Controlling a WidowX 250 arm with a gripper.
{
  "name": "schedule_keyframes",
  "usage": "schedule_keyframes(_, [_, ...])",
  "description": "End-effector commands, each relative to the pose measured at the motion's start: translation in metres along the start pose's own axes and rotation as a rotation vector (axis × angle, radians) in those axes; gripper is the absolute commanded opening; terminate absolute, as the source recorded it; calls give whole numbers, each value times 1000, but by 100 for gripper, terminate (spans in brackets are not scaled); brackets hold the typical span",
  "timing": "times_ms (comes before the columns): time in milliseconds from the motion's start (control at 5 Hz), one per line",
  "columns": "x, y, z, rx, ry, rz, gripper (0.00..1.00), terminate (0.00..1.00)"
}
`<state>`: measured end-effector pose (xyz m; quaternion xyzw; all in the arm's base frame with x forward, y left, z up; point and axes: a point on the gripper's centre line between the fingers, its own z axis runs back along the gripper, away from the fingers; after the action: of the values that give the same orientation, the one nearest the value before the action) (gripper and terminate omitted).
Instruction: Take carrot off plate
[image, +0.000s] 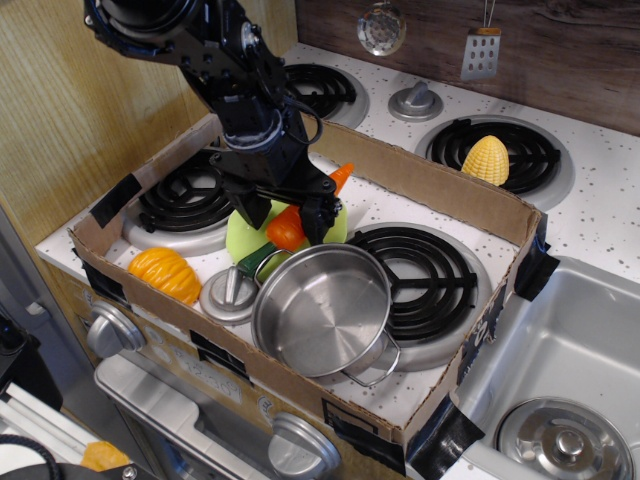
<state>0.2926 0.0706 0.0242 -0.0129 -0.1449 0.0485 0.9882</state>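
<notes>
The orange carrot lies slanted on the lime-green plate. Its tip points up-right and its dark green stub rests near the pot rim. My black gripper has come down over the carrot's middle. Its fingers stand open, one on each side of the carrot, and hide part of the carrot and the plate. I cannot tell whether the fingers touch the carrot.
A steel pot stands just in front of the plate. An orange pumpkin toy lies front left. A cardboard wall fences the stovetop. Yellow corn sits on the back right burner. The sink is at the right.
</notes>
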Motion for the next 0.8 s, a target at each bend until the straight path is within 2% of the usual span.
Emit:
schedule_keyframes(0, [12, 3, 4, 30, 1, 67, 0, 0])
schedule_keyframes(200, [12, 3, 7, 43, 16, 98, 0, 0])
schedule_keyframes(600, [27, 25, 37, 144, 29, 56, 0, 0])
